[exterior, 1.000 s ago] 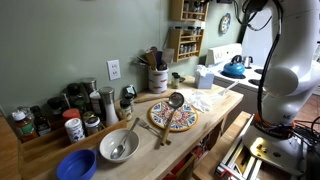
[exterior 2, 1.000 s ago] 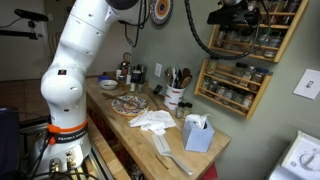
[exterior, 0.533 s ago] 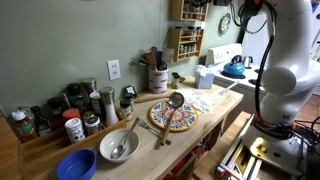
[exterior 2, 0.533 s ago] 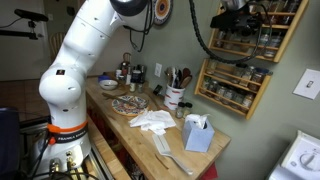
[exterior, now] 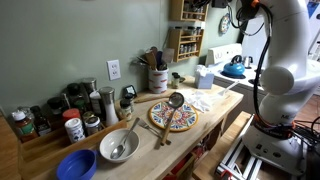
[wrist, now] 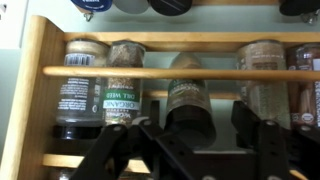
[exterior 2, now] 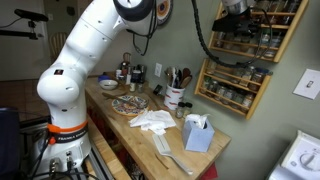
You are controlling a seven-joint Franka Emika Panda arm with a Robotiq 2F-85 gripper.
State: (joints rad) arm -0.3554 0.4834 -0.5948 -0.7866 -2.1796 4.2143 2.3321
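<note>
My gripper (wrist: pixel 200 130) is open in front of a wooden spice rack (wrist: pixel 35 95) on the wall. Its two dark fingers stand on either side of a dark-lidded spice jar (wrist: pixel 188 95) that sits behind the rack's wooden rail (wrist: pixel 150 72). There is a gap between the right finger and the jar. Other jars stand on the same shelf: a dark-labelled one (wrist: pixel 75 85), a green-labelled one (wrist: pixel 122 88) and one on the right (wrist: pixel 262 85). In both exterior views the gripper (exterior 2: pixel 236 8) is raised at the top of the rack (exterior 2: pixel 240 60), (exterior: pixel 185 30).
On the wooden counter (exterior: pixel 225 105) lie a patterned plate (exterior: pixel 172 118) with a wooden-handled ladle (exterior: pixel 172 108), a white bowl (exterior: pixel 118 145), a blue bowl (exterior: pixel 76 165), a utensil crock (exterior: pixel 157 78), a tissue box (exterior 2: pixel 197 133) and a white cloth (exterior 2: pixel 152 121). Jars line the wall (exterior: pixel 70 110).
The arm has come down a little and the gripper has moved a little horizontally at the spice rack.
</note>
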